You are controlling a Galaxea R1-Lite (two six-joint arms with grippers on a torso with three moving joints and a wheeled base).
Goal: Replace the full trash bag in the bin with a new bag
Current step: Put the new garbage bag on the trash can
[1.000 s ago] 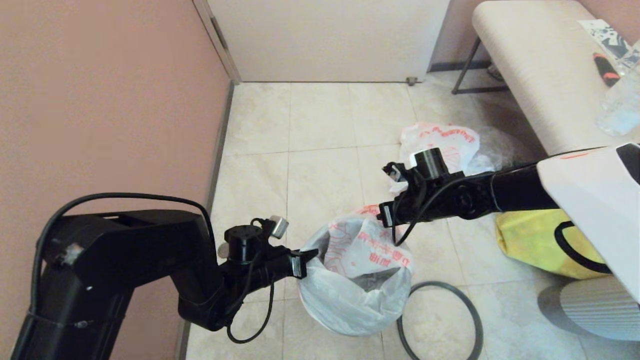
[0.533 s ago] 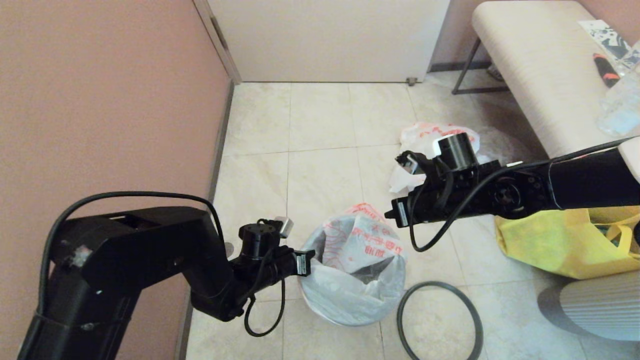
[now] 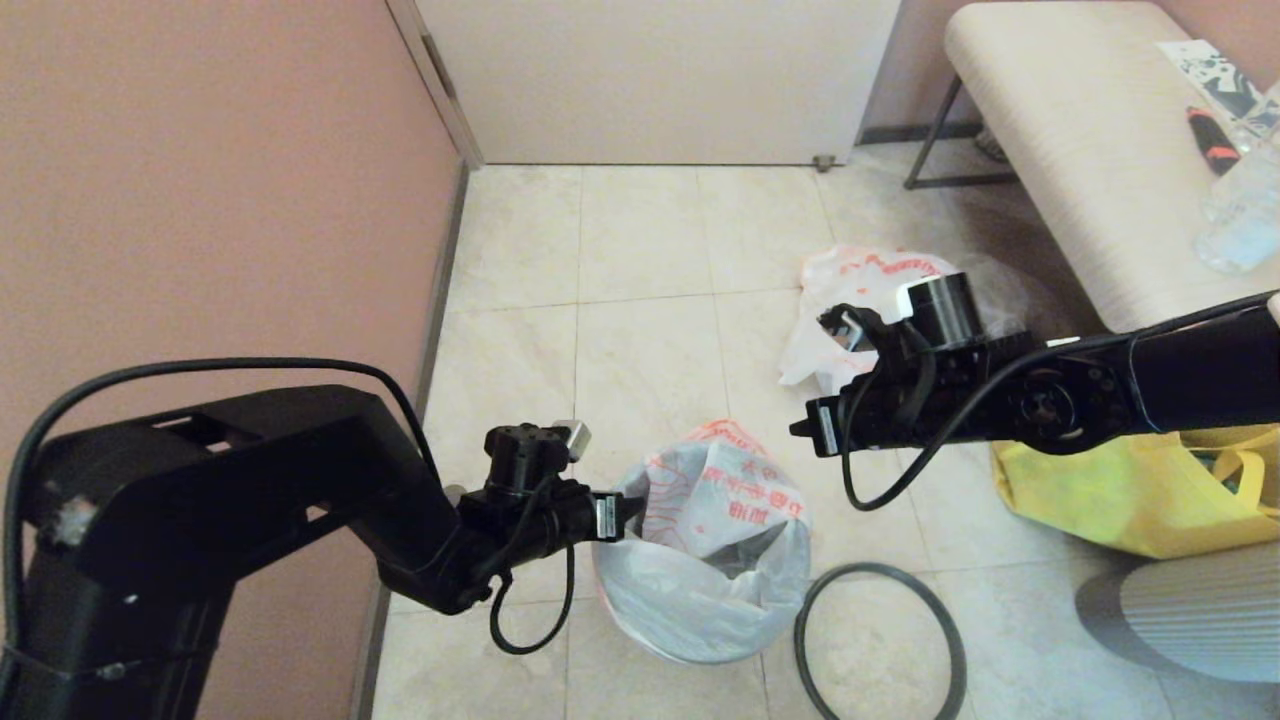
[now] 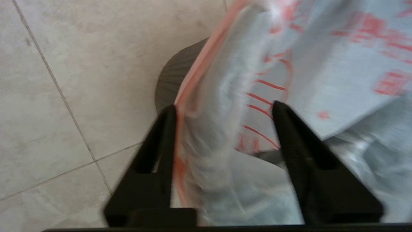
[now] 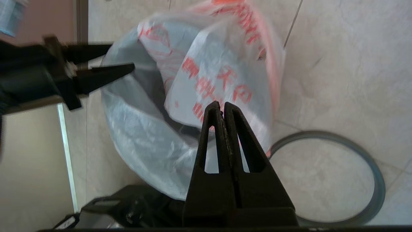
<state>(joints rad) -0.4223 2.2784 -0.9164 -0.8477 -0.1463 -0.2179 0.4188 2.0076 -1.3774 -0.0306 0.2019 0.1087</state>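
The new bag [image 3: 700, 500], limp white plastic with red-orange lettering, is draped into and over the bin [image 4: 170, 77], whose dark inside shows through the bag's mouth. My left gripper [image 3: 630, 503] is at the bin's left rim. It is open [image 4: 224, 108], with the bag's red-edged fold lying between the fingers. My right gripper [image 3: 795, 431] hangs above and to the right of the bin, shut [image 5: 219, 104] with nothing in it. The full trash bag [image 3: 870, 275] lies on the floor behind the right arm. The dark-grey hoop [image 3: 880, 567] lies flat on the tiles right of the bin.
A yellow fabric tote [image 3: 1090, 490] sits under the right arm, and a grey ribbed round object [image 3: 1190, 620] is at the lower right. A padded bench [image 3: 1060, 150] stands at the far right. The pink wall [image 3: 220, 200] runs close along the left arm.
My right gripper has drawn back to the right, away from the bag's edge. The left gripper has opened at the bag's rim. The bag has sagged lower over the bin.
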